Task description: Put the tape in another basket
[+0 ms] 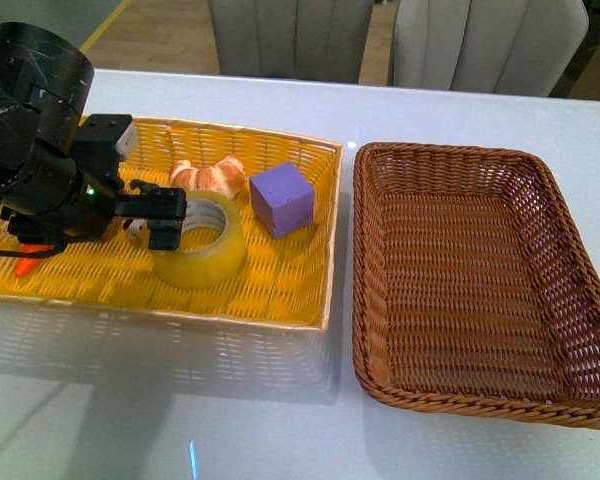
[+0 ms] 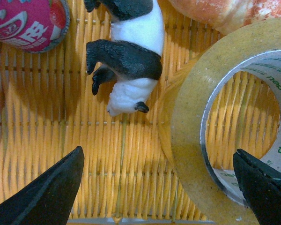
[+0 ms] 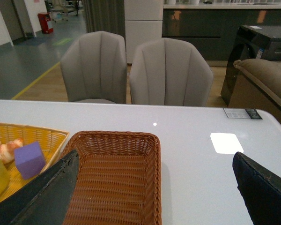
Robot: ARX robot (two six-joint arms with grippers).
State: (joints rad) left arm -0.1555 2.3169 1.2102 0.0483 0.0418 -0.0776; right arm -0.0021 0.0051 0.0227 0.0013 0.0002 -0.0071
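Wide translucent yellow tape roll [image 1: 205,265] lies flat in flat yellow woven tray [image 1: 280,285]. Dark brown wicker basket [image 1: 450,152] alongside holds nothing. Left hand [image 1: 166,220] open, fingers straddling roll's wall, nothing gripped. Right hand [image 3: 154,187] spread wide, empty. Grasp, lift and transfer not yet done.

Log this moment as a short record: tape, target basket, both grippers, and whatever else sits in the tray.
tape: lying flat in yellow tray
basket: right of tray, tape not in it
left gripper: open, jaws straddling tape's wall
right gripper: open, holding nothing
also in tray: purple cube, bread, panda toy, red can
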